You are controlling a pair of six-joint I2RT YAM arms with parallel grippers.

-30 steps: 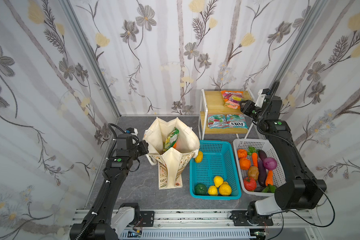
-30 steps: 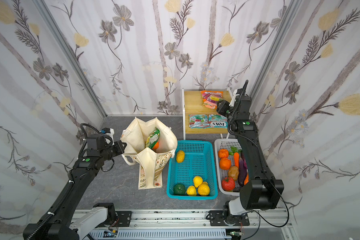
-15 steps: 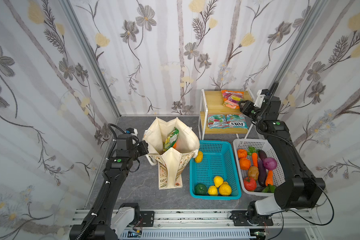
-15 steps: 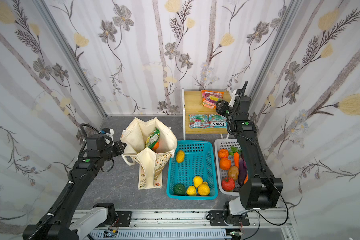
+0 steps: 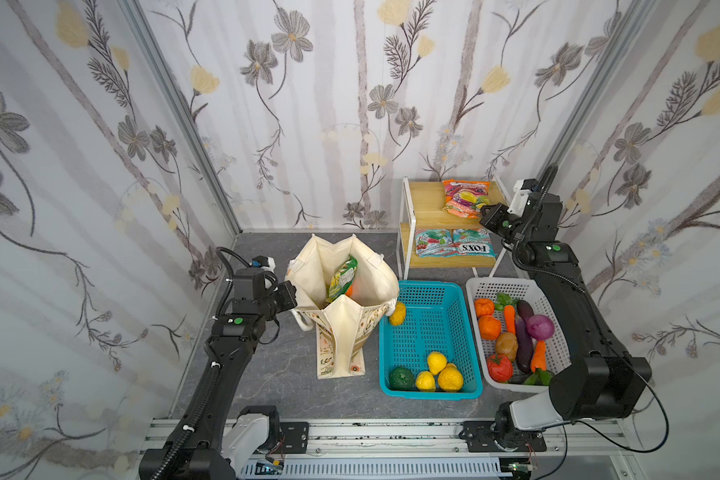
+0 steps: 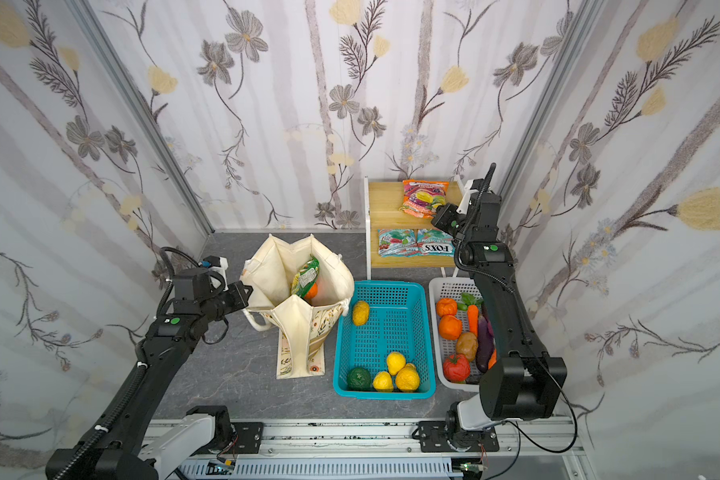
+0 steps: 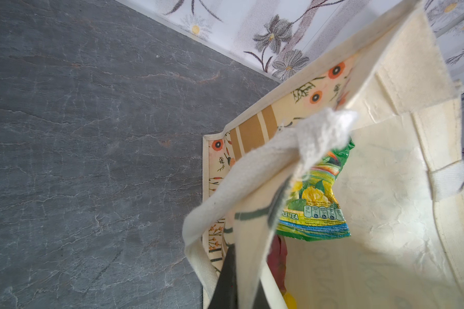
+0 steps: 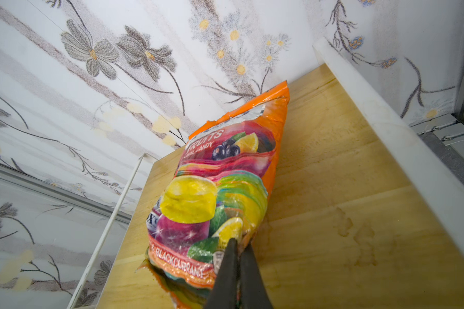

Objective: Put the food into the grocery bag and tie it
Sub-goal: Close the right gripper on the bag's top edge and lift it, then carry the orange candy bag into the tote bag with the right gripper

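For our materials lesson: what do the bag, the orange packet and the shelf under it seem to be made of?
The bag looks like matt woven canvas: soft folds, no shine. The orange packet seems glossy plastic film: glare, crinkles. The shelf looks like smooth wood, perhaps wood-look board: grain lines.

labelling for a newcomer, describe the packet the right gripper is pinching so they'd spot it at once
At the back right stands a wooden rack; see its upper shelf. The orange packet lies there alone, the right gripper shut on its edge. Orange border and fruit print set it apart from two teal packets below.
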